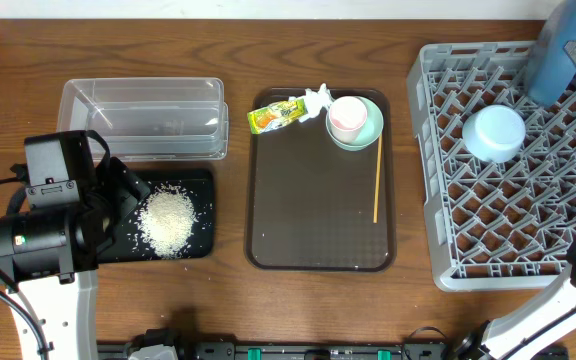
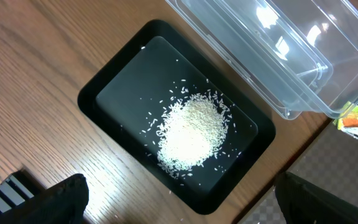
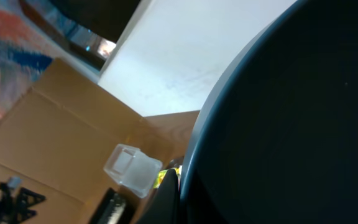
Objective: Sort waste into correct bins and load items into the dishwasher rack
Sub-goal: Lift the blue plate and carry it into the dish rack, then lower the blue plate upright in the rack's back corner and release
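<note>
**Stock list: handling notes, big to small**

1. Dishwasher rack [image 1: 528,230], far right. Rigid grey lattice, stays put; pegs should hold ware on edge.
2. Dark blue plate [image 1: 553,50], far-right corner above the rack, standing on edge. Prob. heavy, glazed, slippery, breakable. Take by the rim, thumb-style pinch. It fills the right wrist view, so the R gripper fingers are hidden; it's shut, though plate is likely in its hold.
3. Brown tray [image 1: 308,220], centre. Not for sorting.
4. Clear tub [image 1: 88,100], far left. Nothing in it.
5. Black tray [image 2: 129,93], near left, just beside the tub. Holds the rice [image 2: 191,130], a loose heap, not binned.
6. Light blue bowl [image 1: 495,132], upside down in the rack.
7. Mint bowl [image 1: 370,133], far end of brown tray. Hard, smooth; grip the wall at rim.
8. Pink cup [image 1: 347,117], inside mint bowl. Light; lift out first.
9. Wrapper [image 1: 276,116], by the bowl. Flimsy, crinkly; pinch mid-body.
10. Chopstick [image 1: 377,180], flat on brown tray. Thin, rolls; hard pick.
11. Tissue [image 1: 316,97]. Soft, weightless.

L gripper [image 2: 182,186]: spread wide over black tray, holding nothing.
</note>
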{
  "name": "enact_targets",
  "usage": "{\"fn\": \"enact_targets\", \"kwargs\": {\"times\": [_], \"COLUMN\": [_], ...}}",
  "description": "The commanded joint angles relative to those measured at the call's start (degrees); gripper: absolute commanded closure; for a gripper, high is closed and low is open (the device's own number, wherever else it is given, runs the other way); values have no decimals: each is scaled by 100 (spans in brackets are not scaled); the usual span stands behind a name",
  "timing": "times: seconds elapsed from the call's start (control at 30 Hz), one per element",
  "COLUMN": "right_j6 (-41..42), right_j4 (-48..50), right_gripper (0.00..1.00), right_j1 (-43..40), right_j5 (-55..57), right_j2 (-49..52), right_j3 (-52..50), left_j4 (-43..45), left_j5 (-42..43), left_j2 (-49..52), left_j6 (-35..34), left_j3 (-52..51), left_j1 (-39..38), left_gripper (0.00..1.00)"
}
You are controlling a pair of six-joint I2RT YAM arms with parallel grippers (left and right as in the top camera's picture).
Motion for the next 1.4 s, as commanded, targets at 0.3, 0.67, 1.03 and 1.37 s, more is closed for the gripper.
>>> {"fn": "enact_targets", "kwargs": {"times": [0.3, 0.67, 1.03, 1.37], "right_j6": [831, 820, 824, 949], "right_j4": [-116, -883, -2256, -2608], "right_gripper": [99, 94, 62, 46], "right_j1": [-514, -929, -1403, -1410], "right_j5": [369, 1226, 3606, 4162], "right_j2": [111, -98, -1108, -1873], "right_j3": [11, 11, 13, 13], "left_j4": [-20, -20, -20, -20], "left_j5": [-50, -50, -50, -50], "left_j2": [-4, -4, -4, -4], "left_j6": [-26, -26, -28, -28], "left_j3": [70, 70, 70, 70], "left_j1": [20, 20, 20, 20], "left_gripper": [3, 3, 3, 2]}}
